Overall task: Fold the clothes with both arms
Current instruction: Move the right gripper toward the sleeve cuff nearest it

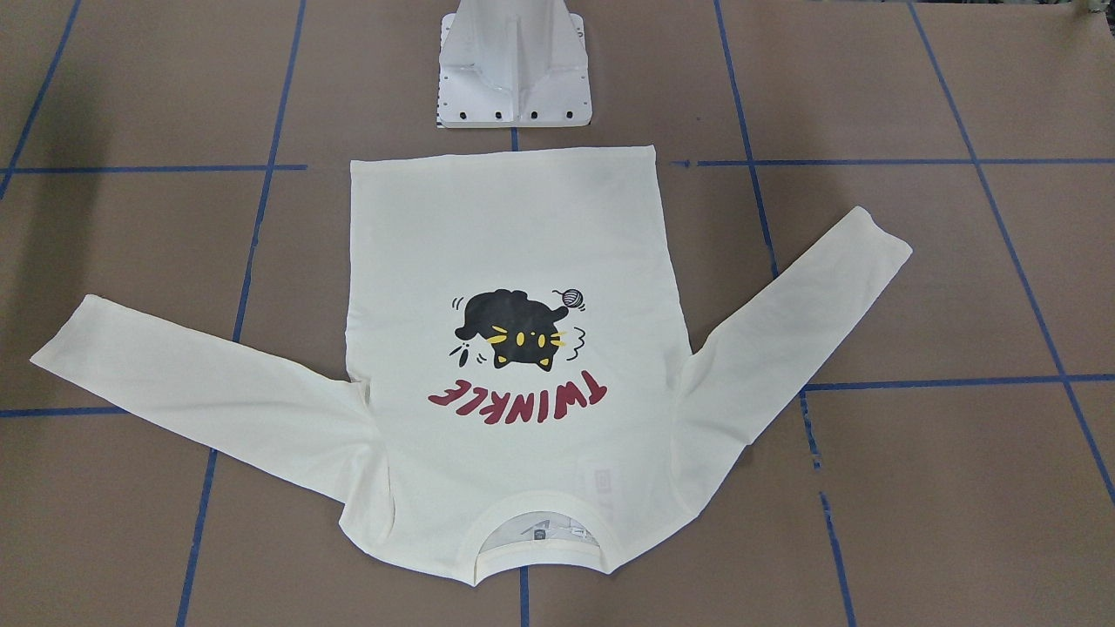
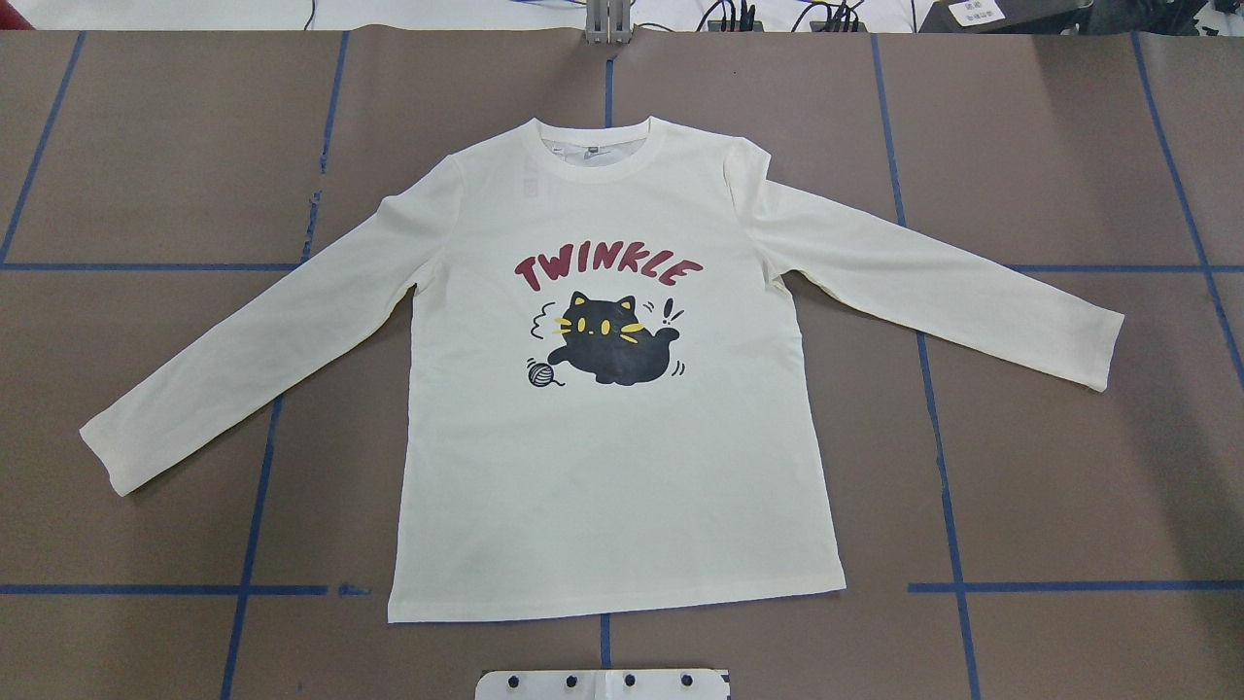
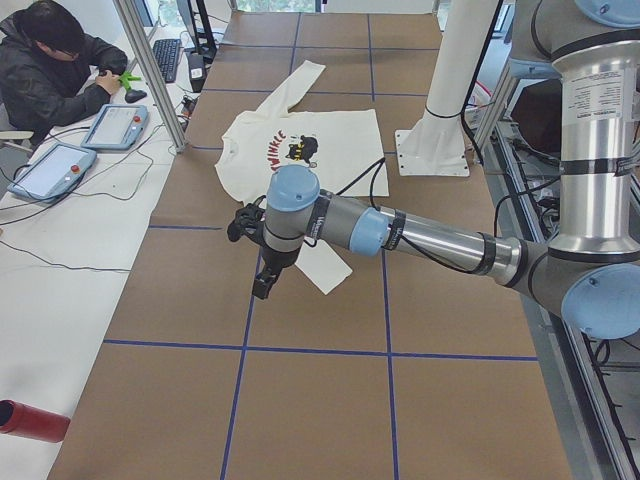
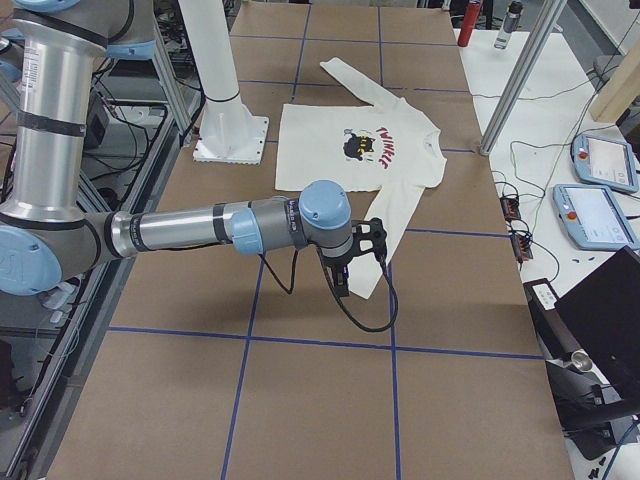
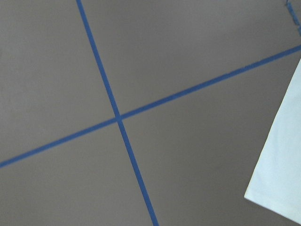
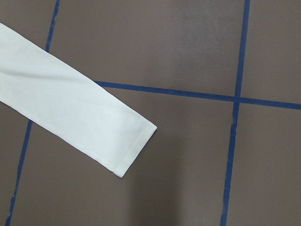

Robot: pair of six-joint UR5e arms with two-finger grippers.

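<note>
- Left gripper [image 3: 262, 288]: seen only side-on, so open or closed cannot be told; hangs beside one sleeve [image 3: 325, 268].
- Right gripper [image 4: 343, 290]: same doubt; over the other sleeve [image 4: 395, 215].
- Shirt [image 2: 612, 457]: flat, print up, mid-table.
- Table [image 2: 1069, 467]: brown, with a blue tape [image 2: 1069, 587] grid.
- Person [image 3: 50, 65]: seated alongside.

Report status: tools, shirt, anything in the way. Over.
Left tool and right tool off the shirt, each by a cuff; open or shut, cannot tell. Shirt flat, print up, sleeves spread, unfolded. Nothing on it.
</note>
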